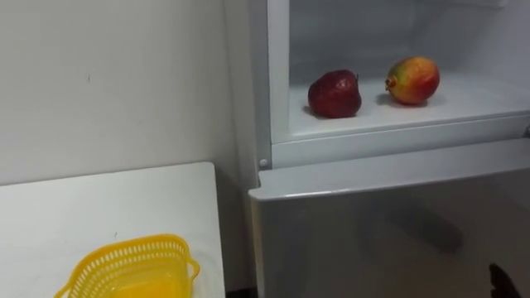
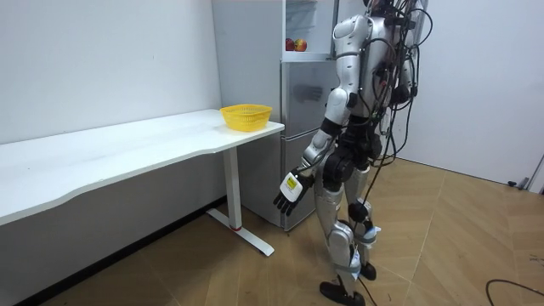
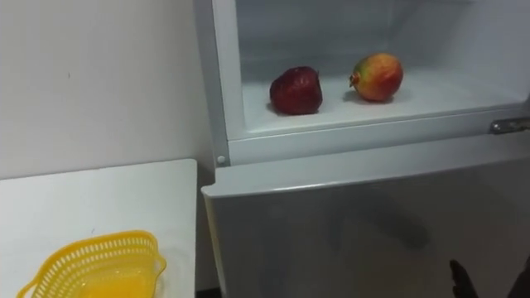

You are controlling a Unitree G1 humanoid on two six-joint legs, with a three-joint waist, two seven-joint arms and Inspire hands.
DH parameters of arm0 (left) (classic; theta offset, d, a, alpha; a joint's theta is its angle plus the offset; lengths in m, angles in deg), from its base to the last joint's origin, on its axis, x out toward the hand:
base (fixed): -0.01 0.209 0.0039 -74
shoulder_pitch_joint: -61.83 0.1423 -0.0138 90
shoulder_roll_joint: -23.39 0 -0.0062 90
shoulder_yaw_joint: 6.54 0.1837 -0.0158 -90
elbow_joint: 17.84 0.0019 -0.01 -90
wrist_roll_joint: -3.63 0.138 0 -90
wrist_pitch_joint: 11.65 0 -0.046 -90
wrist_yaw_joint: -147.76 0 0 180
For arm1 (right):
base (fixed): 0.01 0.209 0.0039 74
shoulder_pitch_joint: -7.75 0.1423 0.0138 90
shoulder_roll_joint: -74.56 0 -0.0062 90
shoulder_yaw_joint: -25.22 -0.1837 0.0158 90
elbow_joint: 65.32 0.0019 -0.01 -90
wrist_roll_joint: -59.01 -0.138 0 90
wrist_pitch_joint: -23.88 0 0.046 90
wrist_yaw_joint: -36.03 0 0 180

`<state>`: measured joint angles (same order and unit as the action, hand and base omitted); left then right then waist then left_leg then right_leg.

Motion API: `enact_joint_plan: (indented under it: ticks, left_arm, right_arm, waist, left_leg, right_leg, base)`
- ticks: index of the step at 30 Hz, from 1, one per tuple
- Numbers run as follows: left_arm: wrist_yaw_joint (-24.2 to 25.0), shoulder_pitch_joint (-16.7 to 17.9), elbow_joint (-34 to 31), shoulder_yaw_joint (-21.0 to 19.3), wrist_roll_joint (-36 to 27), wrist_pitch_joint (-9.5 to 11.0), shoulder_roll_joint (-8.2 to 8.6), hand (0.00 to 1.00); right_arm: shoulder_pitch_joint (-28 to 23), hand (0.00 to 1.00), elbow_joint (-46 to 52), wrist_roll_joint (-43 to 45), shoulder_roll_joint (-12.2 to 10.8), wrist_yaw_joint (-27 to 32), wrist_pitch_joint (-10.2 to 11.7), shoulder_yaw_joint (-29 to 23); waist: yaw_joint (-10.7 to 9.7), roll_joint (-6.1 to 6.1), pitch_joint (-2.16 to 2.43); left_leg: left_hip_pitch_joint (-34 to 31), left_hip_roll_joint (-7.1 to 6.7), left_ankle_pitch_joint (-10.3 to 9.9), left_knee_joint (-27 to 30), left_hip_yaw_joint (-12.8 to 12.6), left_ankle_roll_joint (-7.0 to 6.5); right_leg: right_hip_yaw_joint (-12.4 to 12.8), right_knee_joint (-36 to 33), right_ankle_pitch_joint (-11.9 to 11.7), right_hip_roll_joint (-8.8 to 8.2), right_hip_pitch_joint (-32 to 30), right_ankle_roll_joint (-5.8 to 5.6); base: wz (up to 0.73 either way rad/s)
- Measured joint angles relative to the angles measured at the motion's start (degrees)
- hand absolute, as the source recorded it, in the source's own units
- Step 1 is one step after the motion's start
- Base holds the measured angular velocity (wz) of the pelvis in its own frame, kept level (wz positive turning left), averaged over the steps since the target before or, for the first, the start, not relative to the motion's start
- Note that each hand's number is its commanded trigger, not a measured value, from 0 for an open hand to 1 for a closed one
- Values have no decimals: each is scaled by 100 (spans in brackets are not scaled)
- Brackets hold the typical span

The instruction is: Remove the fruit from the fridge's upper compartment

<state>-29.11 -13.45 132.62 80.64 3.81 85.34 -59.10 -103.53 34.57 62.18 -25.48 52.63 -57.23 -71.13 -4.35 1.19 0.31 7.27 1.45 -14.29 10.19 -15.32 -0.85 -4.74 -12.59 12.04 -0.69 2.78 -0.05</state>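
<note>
The upper fridge compartment point(image 1: 373, 124) stands open. On its white shelf lie two fruits: a dark red apple point(image 1: 334, 93) on the left and a red-and-yellow fruit point(image 1: 412, 80) a little to its right, farther back. They show small in the room view as fruits point(image 2: 295, 44). I stand facing the fridge point(image 2: 302, 127). My left hand point(image 2: 289, 189) hangs low beside my thigh, fingers relaxed and holding nothing. A dark tip of my right hand point(image 1: 499, 281) pokes up at the lower right corner, well below the shelf.
A yellow mesh basket point(image 1: 132, 269) sits on the white table point(image 1: 99, 207) left of the fridge, near the table's end. The lower fridge door point(image 1: 389, 223) is closed. A white wall point(image 1: 108, 83) lies behind the table.
</note>
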Motion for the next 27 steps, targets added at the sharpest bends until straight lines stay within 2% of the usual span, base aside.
enact_joint_plan:
  ticks: [4, 6, 10, 13, 16, 18, 21, 25, 27]
  left_arm:
    - [-18, -58, 115, 94, -3, 41, -27, 0]
    - [-21, -85, 151, 131, -3, 72, -28, 0]
    - [-18, -83, 158, 165, 1, 131, -29, 0]
    - [-5, -87, 240, 139, 3, 221, -31, 0]
    - [44, -125, 372, 81, 5, 224, -71, 0]
    - [111, -123, 401, 82, 63, 194, -155, 0]
    - [114, -78, 439, 87, 179, 117, -195, 0]
    - [93, -53, 442, 176, 210, 53, -256, 0]
    - [83, -45, 440, 195, 256, 44, -268, 0]
  right_arm:
    - [157, 0, 322, 176, 30, 338, 55, 110]
    - [239, 0, 541, 198, 31, 456, 81, 170]
    - [273, 0, 884, 215, 37, 644, 371, 274]
    - [362, 0, 937, 466, 44, 693, 402, 280]
    - [473, 0, 1085, 799, 72, 698, 405, 295]
    - [484, 0, 1343, 971, 170, 705, 422, 297]
    - [495, 0, 1602, 1395, 195, 772, 448, 330]
    - [749, 0, 1610, 1590, 503, 921, 490, 536]
    - [814, 0, 1609, 1597, 553, 951, 490, 559]
  waist:
    - [17, 38, 23]
    - [24, 63, 11]
    - [93, 79, 11]
    - [174, 77, 10]
    - [205, 58, 3]
    - [268, 42, 2]
    - [307, 31, 7]
    - [332, -30, 7]
    - [348, -63, 1]
  left_leg:
    - [-67, 3, 0, -25, 0, 0]
    - [-74, 2, 0, -25, -2, 0]
    - [-64, 4, 0, -24, -4, 0]
    - [-62, 4, 1, -26, 11, 0]
    - [-91, 4, 1, -55, 39, 0]
    - [-95, 8, 0, -76, 44, 0]
    - [-98, 14, 1, -82, 36, 1]
    - [-80, 11, 2, -79, 52, 2]
    - [-65, 10, 2, -76, 53, 2]
  right_leg:
    - [4, -31, -28, 8, -77, -2]
    - [5, -29, -46, 9, -78, -2]
    - [-2, -15, -65, 9, -60, -3]
    - [0, -16, -74, 9, -71, -6]
    - [-22, -17, -80, 12, -69, -5]
    - [-23, -6, -86, 20, -72, 1]
    - [-30, -5, -87, 24, -75, 2]
    - [-48, 2, -87, 20, -55, 1]
    - [-53, 16, -87, 17, -31, 1]
  base:
    - [-2]
    - [0]
    - [0]
    - [-1]
    - [2]
    - [0]
    - [0]
    - [0]
    - [0]
